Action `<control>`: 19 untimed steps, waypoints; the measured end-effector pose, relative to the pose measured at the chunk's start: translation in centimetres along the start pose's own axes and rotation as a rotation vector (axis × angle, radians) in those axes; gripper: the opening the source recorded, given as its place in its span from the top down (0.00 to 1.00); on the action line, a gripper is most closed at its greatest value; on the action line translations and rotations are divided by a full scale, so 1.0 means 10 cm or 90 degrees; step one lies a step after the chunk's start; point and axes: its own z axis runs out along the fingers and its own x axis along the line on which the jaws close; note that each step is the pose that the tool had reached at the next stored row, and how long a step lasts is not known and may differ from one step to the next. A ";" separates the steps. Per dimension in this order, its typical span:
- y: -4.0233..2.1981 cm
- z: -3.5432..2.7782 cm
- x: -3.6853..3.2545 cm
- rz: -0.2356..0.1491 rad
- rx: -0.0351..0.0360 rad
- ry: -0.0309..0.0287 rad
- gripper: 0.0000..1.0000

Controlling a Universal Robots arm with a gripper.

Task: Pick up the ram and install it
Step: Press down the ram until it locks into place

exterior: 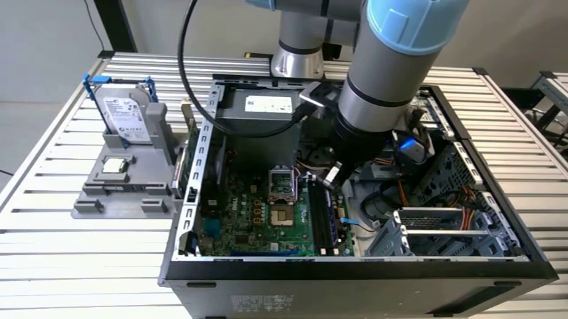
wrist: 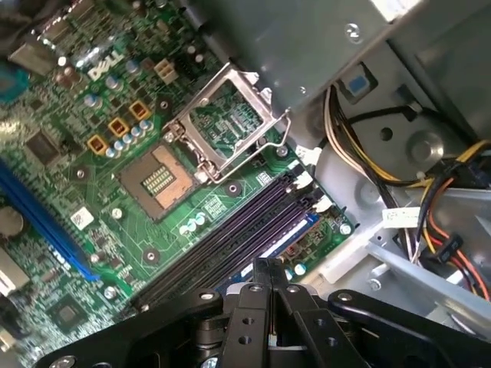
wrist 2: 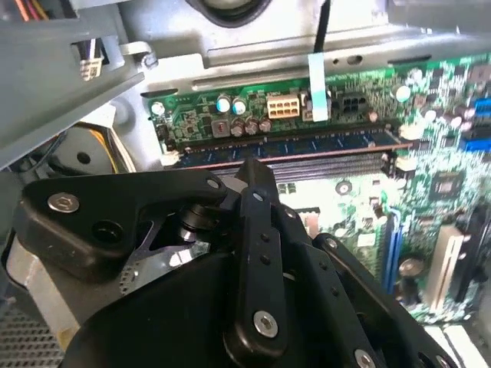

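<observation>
My gripper point(exterior: 330, 178) hangs inside the open computer case point(exterior: 191, 199), low over the memory slots point(exterior: 324, 219) beside the processor socket point(exterior: 284, 183). Both wrist views show its black fingers closed together with nothing between them. In the second wrist view the gripper point(wrist 2: 257, 170) points at the slots, where the ram point(wrist 2: 307, 143), a long dark stick with blue marks, sits on edge in the slot next to a bare one point(wrist 2: 322, 162). The first wrist view has the gripper point(wrist: 268, 268) just over the blue slot point(wrist: 295, 230), with two black slots point(wrist: 230, 238) beyond.
A grey fixture point(exterior: 124, 193) on the slatted table at the exterior view's left holds a silver hard drive point(exterior: 120, 113) with blue handles and a small square chip point(exterior: 114, 166). Inside the case are the power supply point(exterior: 262, 109), cable bundles point(wrist: 437, 230) and drive cages point(exterior: 443, 226).
</observation>
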 end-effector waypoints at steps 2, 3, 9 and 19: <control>0.000 0.001 0.000 -0.023 0.0025 -0.0018 1.00; 0.000 0.001 0.000 -0.034 0.0038 -0.0028 1.00; 0.000 0.004 0.001 -0.095 0.0056 -0.0039 1.00; -0.003 0.010 0.004 -0.188 0.0015 -0.0008 1.00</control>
